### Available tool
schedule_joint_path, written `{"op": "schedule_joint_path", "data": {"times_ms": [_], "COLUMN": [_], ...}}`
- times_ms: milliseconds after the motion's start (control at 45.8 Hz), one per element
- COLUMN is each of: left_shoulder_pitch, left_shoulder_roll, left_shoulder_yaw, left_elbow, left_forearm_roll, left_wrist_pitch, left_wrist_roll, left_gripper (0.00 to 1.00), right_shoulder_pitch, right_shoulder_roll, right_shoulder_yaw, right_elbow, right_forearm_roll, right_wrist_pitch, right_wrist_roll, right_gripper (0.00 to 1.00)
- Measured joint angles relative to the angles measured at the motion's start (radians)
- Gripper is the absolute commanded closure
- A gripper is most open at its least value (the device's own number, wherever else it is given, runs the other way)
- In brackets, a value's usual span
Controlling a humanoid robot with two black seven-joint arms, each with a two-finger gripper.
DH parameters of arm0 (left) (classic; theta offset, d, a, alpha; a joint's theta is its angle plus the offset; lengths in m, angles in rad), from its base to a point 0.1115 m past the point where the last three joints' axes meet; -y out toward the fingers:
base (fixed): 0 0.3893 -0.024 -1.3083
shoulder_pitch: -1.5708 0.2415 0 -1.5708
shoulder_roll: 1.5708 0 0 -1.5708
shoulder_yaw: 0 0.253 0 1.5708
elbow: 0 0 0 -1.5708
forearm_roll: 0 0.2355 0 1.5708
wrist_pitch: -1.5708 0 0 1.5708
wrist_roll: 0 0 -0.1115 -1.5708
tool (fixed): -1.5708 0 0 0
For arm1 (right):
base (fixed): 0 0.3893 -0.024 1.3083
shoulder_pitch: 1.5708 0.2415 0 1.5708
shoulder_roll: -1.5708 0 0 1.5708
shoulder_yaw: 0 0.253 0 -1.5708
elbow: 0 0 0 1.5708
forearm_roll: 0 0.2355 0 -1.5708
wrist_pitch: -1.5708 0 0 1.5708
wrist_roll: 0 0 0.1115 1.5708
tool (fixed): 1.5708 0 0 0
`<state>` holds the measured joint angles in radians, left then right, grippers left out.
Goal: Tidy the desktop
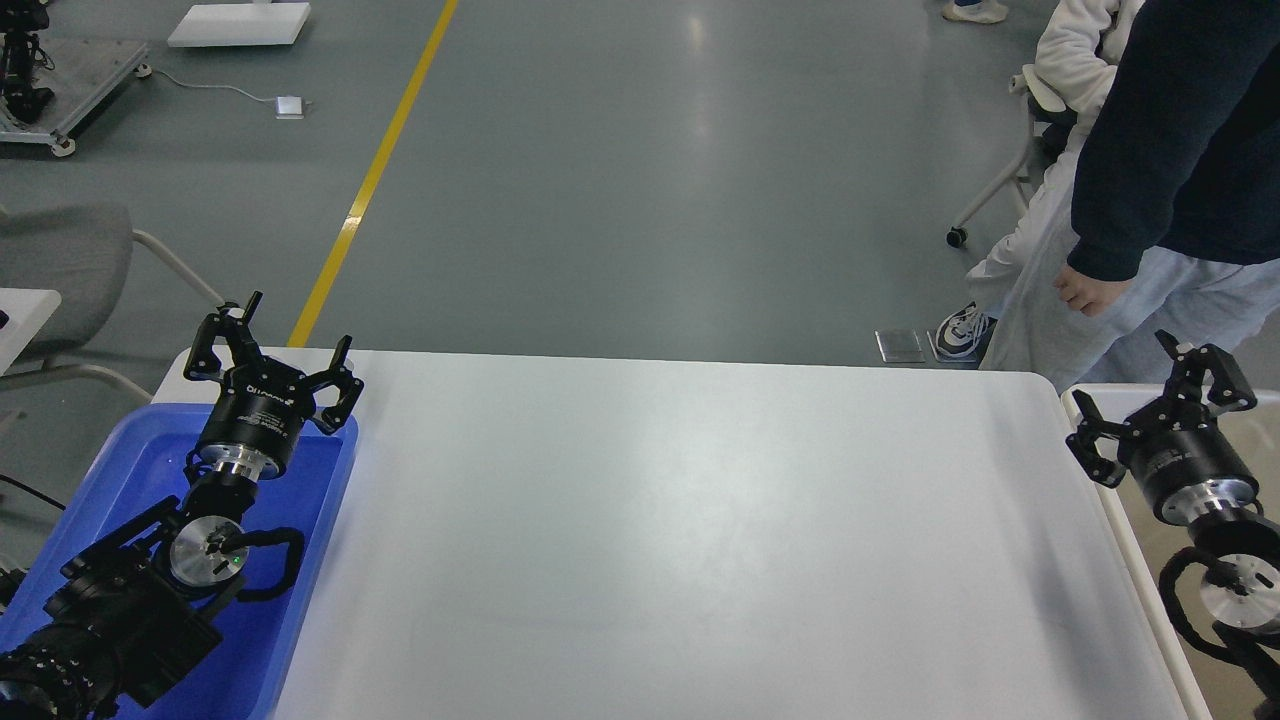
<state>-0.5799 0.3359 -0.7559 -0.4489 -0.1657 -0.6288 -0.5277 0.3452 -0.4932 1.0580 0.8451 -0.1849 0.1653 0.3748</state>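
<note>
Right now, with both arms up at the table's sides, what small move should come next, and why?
Probably none toward the desktop: no loose item shows on it. The left pincer hangs open above the blue tray, the right pincer open over the beige bin, neither holding anything. I would hold both there, or ease them back.

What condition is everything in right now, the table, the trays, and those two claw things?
Desktop: bare, nothing on it.
Blue tray: at the left end, nothing loose seen inside.
Beige bin: at the right end, partly hidden by the arm.
Left gripper: jaws open, holding nothing, above the tray's far end.
Right gripper: jaws open, holding nothing, above the bin's far corner.
</note>
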Motion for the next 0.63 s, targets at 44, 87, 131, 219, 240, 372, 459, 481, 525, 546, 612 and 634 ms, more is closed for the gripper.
{"op": "schedule_joint_path", "data": {"times_ms": [44, 87, 131, 219, 240, 372, 459, 481, 525, 546, 612, 634], "left_shoulder_pitch": [0.000, 0.000, 0.000, 0.000, 0.000, 0.000, 0.000, 0.000, 0.000, 0.000, 0.000, 0.000], "left_shoulder_roll": [0.000, 0.000, 0.000, 0.000, 0.000, 0.000, 0.000, 0.000, 0.000, 0.000, 0.000, 0.000], "left_shoulder_yaw": [0.000, 0.000, 0.000, 0.000, 0.000, 0.000, 0.000, 0.000, 0.000, 0.000, 0.000, 0.000], "left_elbow": [0.000, 0.000, 0.000, 0.000, 0.000, 0.000, 0.000, 0.000, 0.000, 0.000, 0.000, 0.000], "left_forearm_roll": [0.000, 0.000, 0.000, 0.000, 0.000, 0.000, 0.000, 0.000, 0.000, 0.000, 0.000, 0.000], "left_wrist_pitch": [0.000, 0.000, 0.000, 0.000, 0.000, 0.000, 0.000, 0.000, 0.000, 0.000, 0.000, 0.000], "left_wrist_roll": [0.000, 0.000, 0.000, 0.000, 0.000, 0.000, 0.000, 0.000, 0.000, 0.000, 0.000, 0.000], "left_gripper": [0.00, 0.00, 0.00, 0.00, 0.00, 0.00, 0.00, 0.00, 0.00, 0.00, 0.00, 0.00], "right_shoulder_pitch": [-0.009, -0.017, -0.023, -0.033, -0.034, -0.039, -0.039, -0.039, -0.039, -0.039, -0.038, -0.038], "right_shoulder_roll": [0.022, 0.049, 0.074, 0.119, 0.127, 0.177, 0.197, 0.203, 0.209, 0.213, 0.222, 0.224], "right_shoulder_yaw": [0.031, 0.064, 0.093, 0.135, 0.142, 0.181, 0.196, 0.199, 0.203, 0.206, 0.211, 0.213], "right_elbow": [0.011, 0.022, 0.030, 0.041, 0.043, 0.052, 0.055, 0.055, 0.056, 0.056, 0.057, 0.057], "right_forearm_roll": [-0.031, -0.065, -0.095, -0.145, -0.153, -0.197, -0.222, -0.231, -0.241, -0.248, -0.260, -0.263], "right_wrist_pitch": [0.000, 0.001, 0.001, 0.001, 0.001, 0.000, -0.003, -0.005, -0.007, -0.009, -0.013, -0.014], "right_wrist_roll": [0.008, 0.017, 0.025, 0.038, 0.041, 0.054, 0.059, 0.060, 0.061, 0.062, 0.065, 0.065], "right_gripper": [0.00, 0.00, 0.00, 0.00, 0.00, 0.00, 0.00, 0.00, 0.00, 0.00, 0.00, 0.00]}}
